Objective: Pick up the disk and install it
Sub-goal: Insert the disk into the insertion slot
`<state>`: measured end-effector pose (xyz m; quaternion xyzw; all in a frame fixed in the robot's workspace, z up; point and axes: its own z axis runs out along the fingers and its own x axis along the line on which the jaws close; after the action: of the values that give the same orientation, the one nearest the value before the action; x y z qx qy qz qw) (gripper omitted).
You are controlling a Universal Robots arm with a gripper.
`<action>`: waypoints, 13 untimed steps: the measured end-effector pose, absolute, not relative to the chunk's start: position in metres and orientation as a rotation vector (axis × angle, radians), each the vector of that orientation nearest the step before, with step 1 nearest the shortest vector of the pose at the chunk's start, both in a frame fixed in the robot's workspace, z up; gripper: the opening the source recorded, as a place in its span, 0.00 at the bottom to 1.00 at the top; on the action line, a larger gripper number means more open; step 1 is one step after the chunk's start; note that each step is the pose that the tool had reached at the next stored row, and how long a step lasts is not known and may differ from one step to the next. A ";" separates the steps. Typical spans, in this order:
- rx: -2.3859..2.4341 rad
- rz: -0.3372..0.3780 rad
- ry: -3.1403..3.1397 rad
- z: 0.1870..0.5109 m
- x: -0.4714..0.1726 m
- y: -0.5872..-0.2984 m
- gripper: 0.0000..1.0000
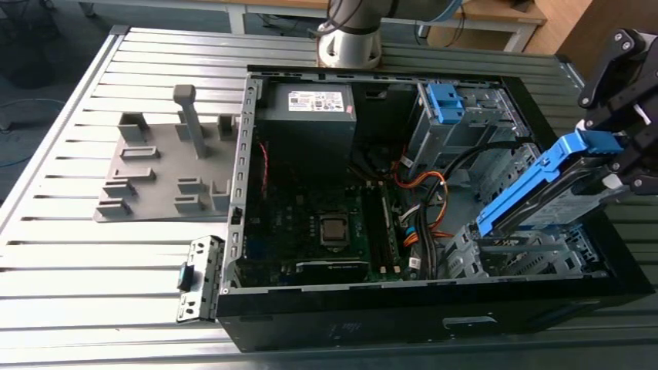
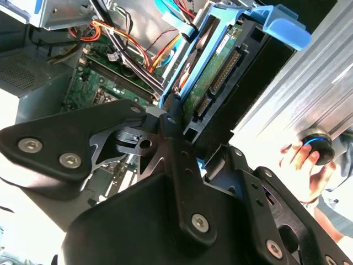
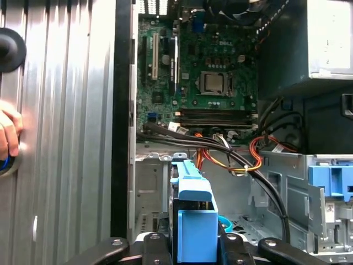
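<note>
My gripper (image 1: 609, 171) is shut on the disk (image 1: 543, 187), a silver drive in a blue plastic bracket. It holds the disk tilted on edge, just above the drive cage (image 1: 529, 254) at the exterior view's right end of the open computer case (image 1: 340, 324). The second wrist view shows the disk's (image 2: 212, 72) green circuit-board side and its connectors between the black fingers (image 2: 168, 118). The blue bracket (image 3: 193, 215) stands edge-on over the cage floor in the first wrist view.
Inside the case are a motherboard (image 1: 329, 223), a grey power-supply box (image 1: 308, 108), a taller blue latch (image 1: 444, 100) and orange and black cables (image 1: 432, 193). A grey fixture plate (image 1: 154, 177) lies on the slatted table. A person's hand (image 2: 300, 157) holds a knob nearby.
</note>
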<state>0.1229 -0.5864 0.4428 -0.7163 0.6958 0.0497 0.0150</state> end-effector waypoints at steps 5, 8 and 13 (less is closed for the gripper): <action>-2.229 0.160 2.160 0.438 0.123 -0.586 0.36; -2.228 0.161 2.161 0.436 0.124 -0.586 0.36; -2.211 0.160 2.177 0.434 0.125 -0.588 0.36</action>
<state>0.1248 -0.5881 0.4339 -0.7114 0.7007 0.0516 0.0173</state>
